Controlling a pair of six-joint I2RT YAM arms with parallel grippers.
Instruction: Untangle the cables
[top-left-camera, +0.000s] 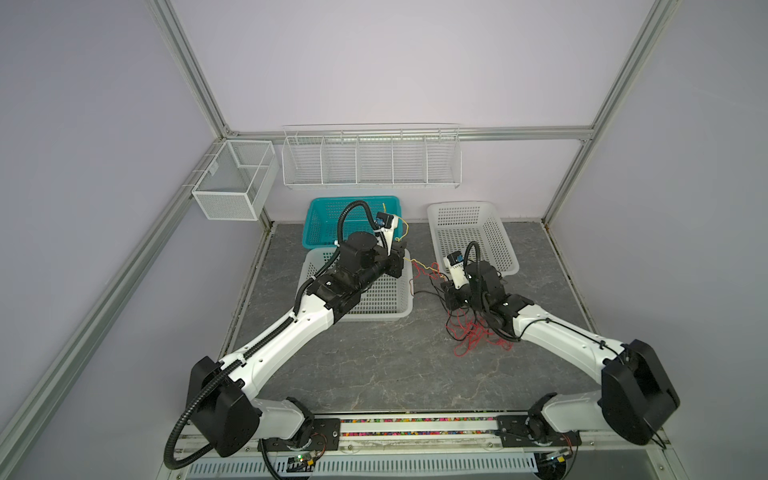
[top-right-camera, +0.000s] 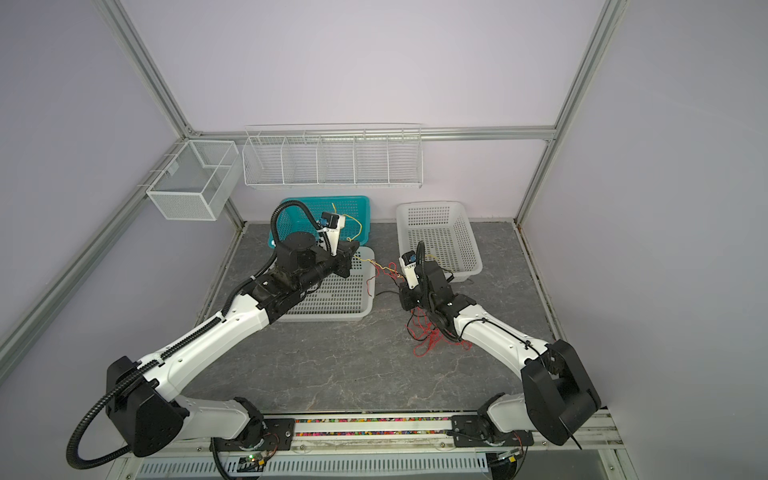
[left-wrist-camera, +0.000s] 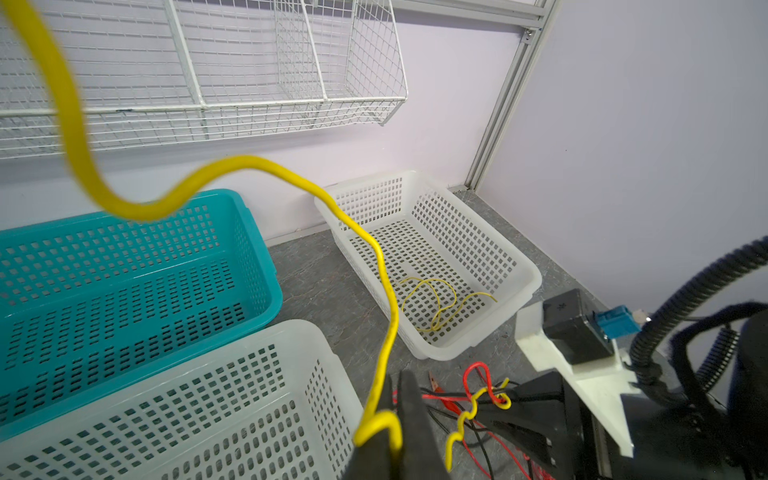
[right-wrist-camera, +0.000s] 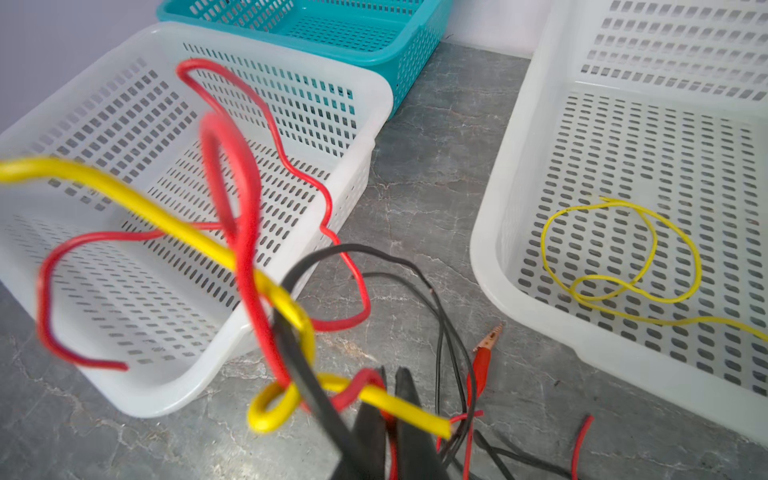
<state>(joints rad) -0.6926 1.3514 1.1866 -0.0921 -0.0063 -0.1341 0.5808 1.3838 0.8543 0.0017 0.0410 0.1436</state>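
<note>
Walls (top-left-camera: 395, 62): pale lilac, plain, evenly lit.
Surface (top-left-camera: 374, 365): grey marbled slab.
Frame (top-left-camera: 519, 133): aluminium rails along the edges.
Back wall: white wire rack (top-left-camera: 371, 166), five bins.
Left corner: white mesh box (top-left-camera: 226, 203).

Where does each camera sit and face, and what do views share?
Top views: overhead at the front, looking down at the table; left arm, right arm show.
Left wrist: behind the left gripper, facing the back wall's wire rack; right arm shows too.
Right wrist: behind the right gripper, low over the tangled cables; only its fingers show.
Shared: both wrist views show the teal basket and loose yellow cable.
</note>
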